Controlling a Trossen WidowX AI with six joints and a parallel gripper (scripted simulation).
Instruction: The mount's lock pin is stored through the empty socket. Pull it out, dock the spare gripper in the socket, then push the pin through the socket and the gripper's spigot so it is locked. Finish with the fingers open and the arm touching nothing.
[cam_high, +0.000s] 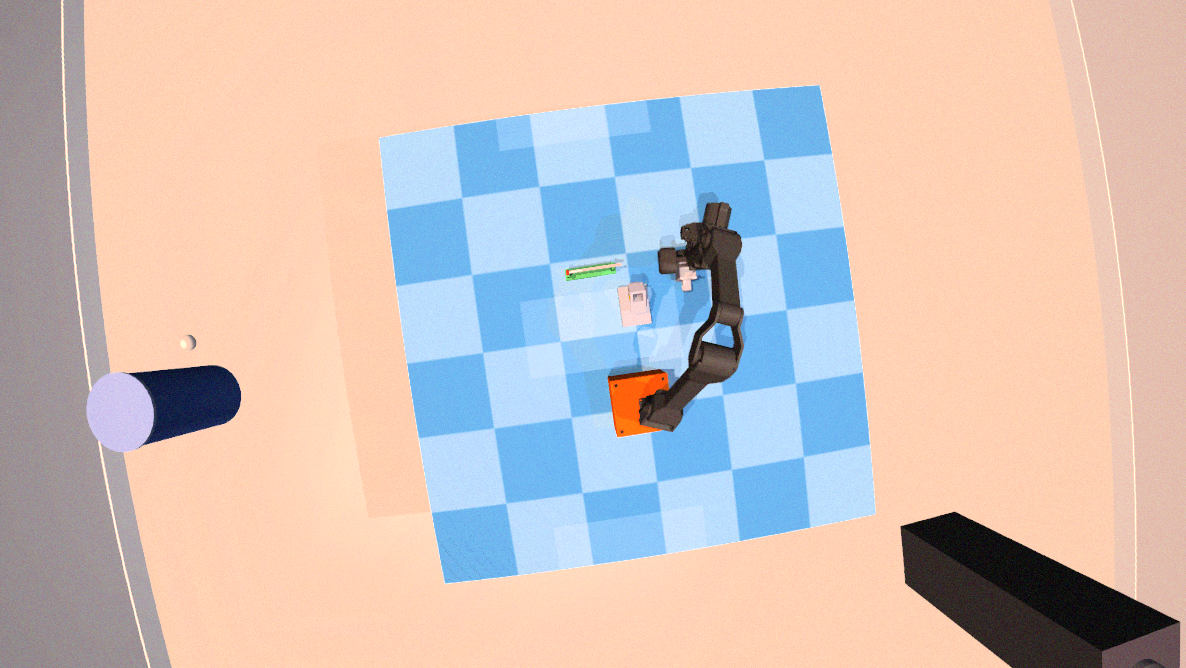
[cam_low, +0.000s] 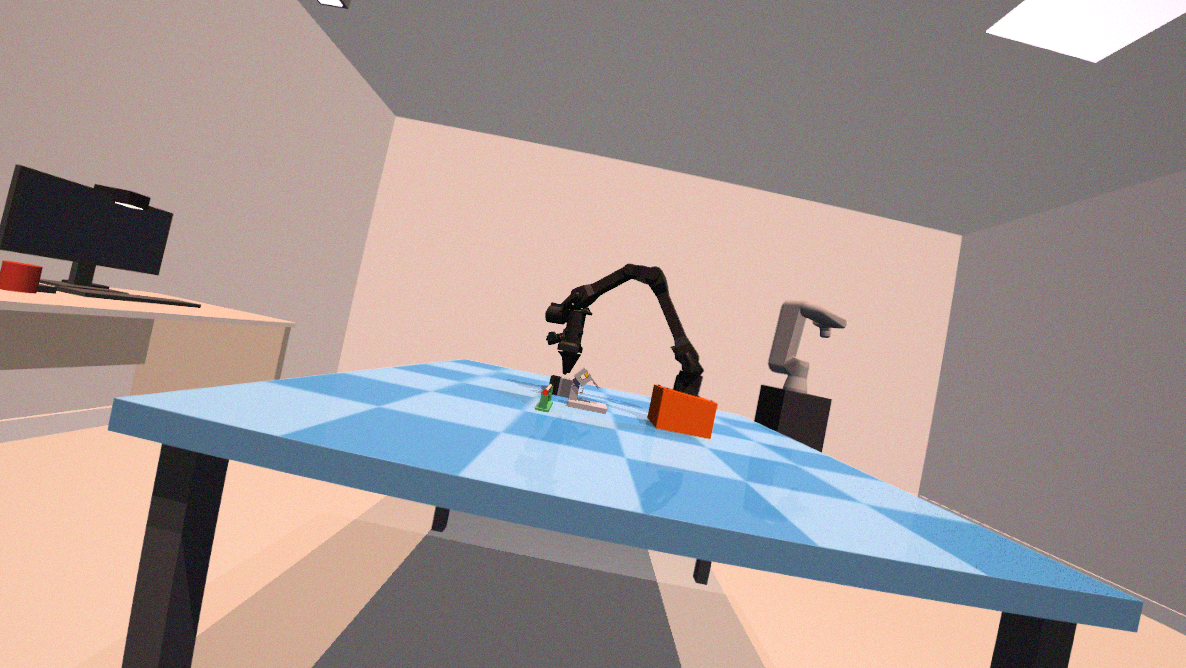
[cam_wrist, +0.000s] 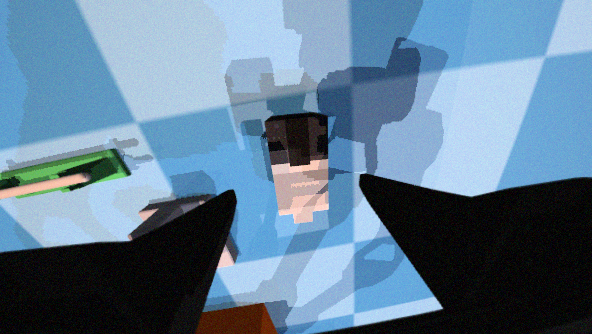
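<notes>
My gripper (cam_high: 678, 265) (cam_low: 569, 362) (cam_wrist: 298, 187) is open and empty. It hangs fingers down right over the spare gripper (cam_high: 686, 277) (cam_wrist: 298, 165), a small block with a dark end and a pale spigot end that lies on the table. In the wrist view the spare gripper shows between my two fingertips, below them. The lock pin (cam_high: 594, 268) (cam_wrist: 47, 184), a pale rod with a red head, lies along a green holder (cam_high: 592, 273) (cam_low: 543, 404) (cam_wrist: 107, 167) to the left. The pale mount (cam_high: 634, 305) (cam_low: 583, 401) (cam_wrist: 167, 207) with its socket stands between them, partly hidden by my left finger.
The arm's orange base block (cam_high: 635, 401) (cam_low: 682, 411) (cam_wrist: 235, 320) stands near the mount on the blue checkered table (cam_high: 497, 464) (cam_low: 414, 448). A second grey robot (cam_low: 796, 340) and a desk with a monitor (cam_low: 82, 224) stand off the table.
</notes>
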